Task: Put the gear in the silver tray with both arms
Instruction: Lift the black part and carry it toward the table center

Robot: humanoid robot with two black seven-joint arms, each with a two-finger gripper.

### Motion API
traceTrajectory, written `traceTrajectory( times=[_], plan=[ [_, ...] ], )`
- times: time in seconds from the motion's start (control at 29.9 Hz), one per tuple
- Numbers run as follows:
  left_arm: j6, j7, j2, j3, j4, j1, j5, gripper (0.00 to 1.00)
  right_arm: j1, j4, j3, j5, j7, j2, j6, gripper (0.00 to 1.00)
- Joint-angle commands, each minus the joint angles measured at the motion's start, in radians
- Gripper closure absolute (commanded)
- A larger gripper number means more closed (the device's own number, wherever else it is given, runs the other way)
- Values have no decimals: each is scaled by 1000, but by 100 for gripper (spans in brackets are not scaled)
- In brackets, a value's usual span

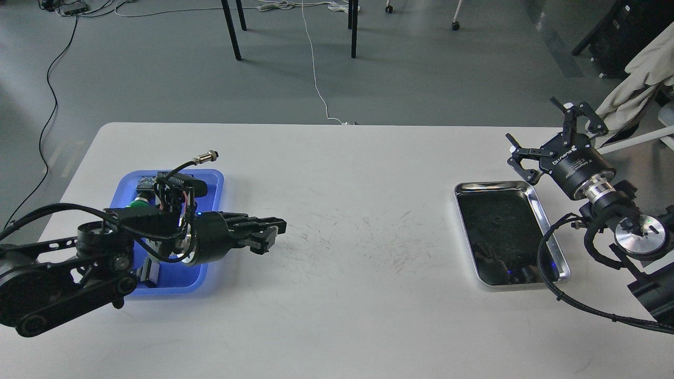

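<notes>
The silver tray (pixel 547 223) lay on the right part of our white surface (pixel 342 263). It was a shiny metal rectangle with rounded corners and a raised rim, and its bottom was dark and mirror-like. We saw only dim reflections and a small blue glint near its near edge, and could not make out any object lying in it.

Well apart from it, on the left, sat a blue plastic tray (pixel 213 181). Our left arm hid much of it. Inside we could see a small green part (pixel 140 202) near its far left corner and some dark parts. A black cable with a metal plug (pixel 206 156) rose above its far edge. We could not tell whether a gear was among these things.

Our left claw (pixel 268 231) pointed right, just past the blue tray's right edge, above bare surface. Its fingers were pressed together, and we could not see anything between them.

Our right claw (pixel 553 142) hung just beyond the silver tray's far right corner, its fingers spread wide and holding nothing.
</notes>
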Motion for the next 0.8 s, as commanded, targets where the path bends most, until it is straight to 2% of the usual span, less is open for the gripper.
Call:
traceTrajectory(
  times=[0.0, 0.3, 0.5, 0.7, 0.77],
  plan=[
    [-62, 39, -64, -4, 39, 1, -49, 89, 0, 0, -1, 0, 0, 0, 0, 4],
    [-60, 99, -269, -10, 45, -7, -89, 89, 2, 0, -7, -12, 0, 1, 0, 4],
    [-60, 134, -464, -14, 165, -16, -92, 89, 3, 0, -13, -14, -2, 0, 0, 4],
    [-79, 140, -625, -13, 326, -60, -106, 89, 5, 0, -19, -14, 0, -2, 0, 4],
    [-85, 143, -637, -14, 379, -69, -126, 89, 5, 1, -19, -15, -2, -2, 0, 4]
  ],
)
